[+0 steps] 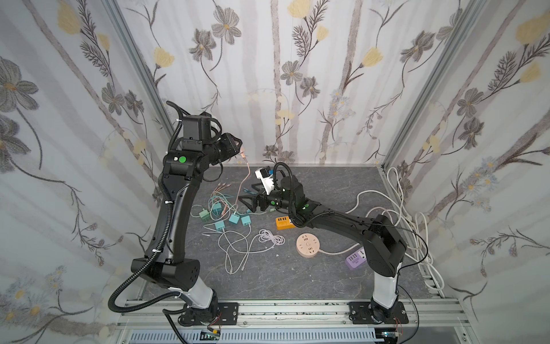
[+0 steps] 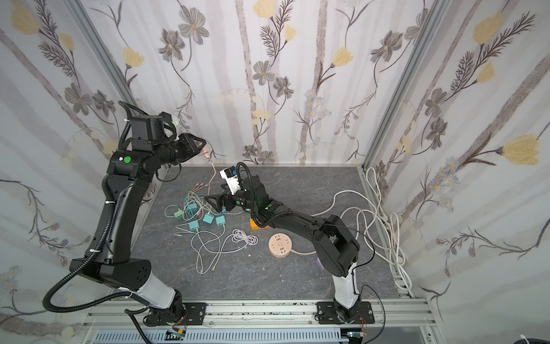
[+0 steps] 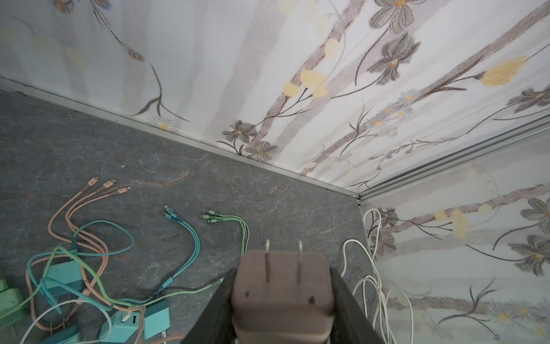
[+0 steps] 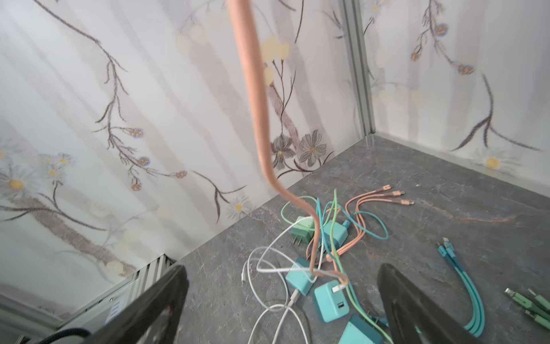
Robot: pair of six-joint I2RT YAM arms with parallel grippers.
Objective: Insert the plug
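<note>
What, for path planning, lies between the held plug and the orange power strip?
The right arm's wrist sits between plug and strip, in both top views.

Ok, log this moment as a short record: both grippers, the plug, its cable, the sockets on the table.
left gripper: raised near the back wall, shut on the plug
plug: brownish pink, two prongs facing away from the gripper
cable: pink, hangs down to the charger pile
right gripper: open, empty, well above the table
sockets: orange strip, round peach socket, purple strip, all on the table
task state: plug not yet inserted
</note>
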